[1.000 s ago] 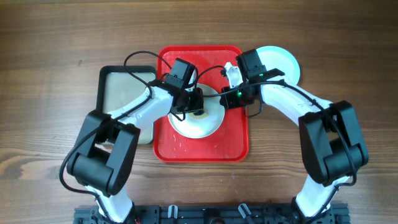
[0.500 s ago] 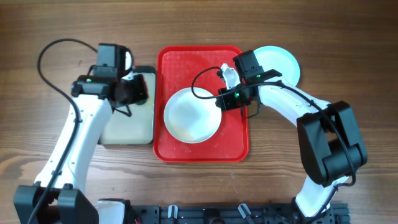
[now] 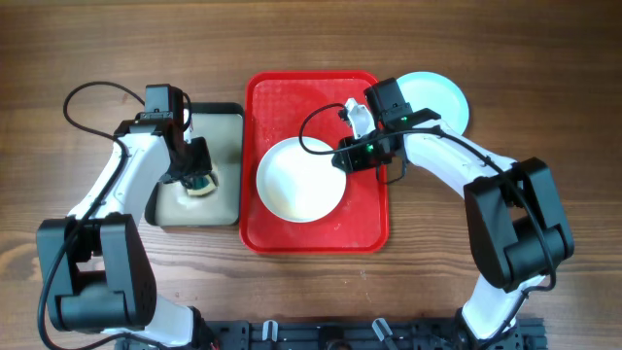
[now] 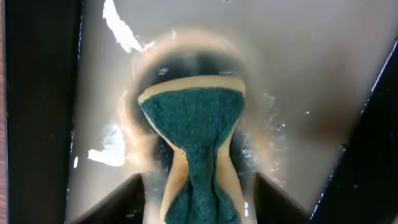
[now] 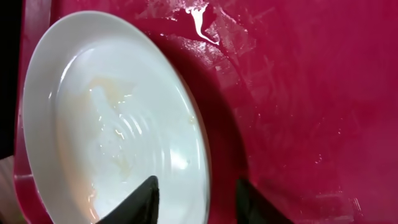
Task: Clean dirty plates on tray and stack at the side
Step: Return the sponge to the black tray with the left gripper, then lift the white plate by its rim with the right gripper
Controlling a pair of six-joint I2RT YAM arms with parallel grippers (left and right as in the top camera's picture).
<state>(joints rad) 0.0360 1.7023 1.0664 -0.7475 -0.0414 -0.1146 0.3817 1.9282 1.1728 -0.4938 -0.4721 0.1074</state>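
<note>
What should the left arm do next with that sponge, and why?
Probably leave the sponge in the basin: the left gripper is letting go of it in the water, though the plate looks streaked.

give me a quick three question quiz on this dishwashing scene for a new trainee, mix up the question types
1. True or false: the left gripper holds a green and yellow sponge over the red tray.
2. Multiple choice: the white plate on the tray is held at its rim by A) the left gripper, B) the right gripper, C) neither.
3. Fill in: a pale blue plate sits on the table off the tray's ____ side, as seen in the overhead view.

Key:
1. False; the sponge is down in the black-rimmed basin.
2. C; the right gripper's fingers straddle the plate's edge but are open.
3. Right, toward the far corner.
</note>
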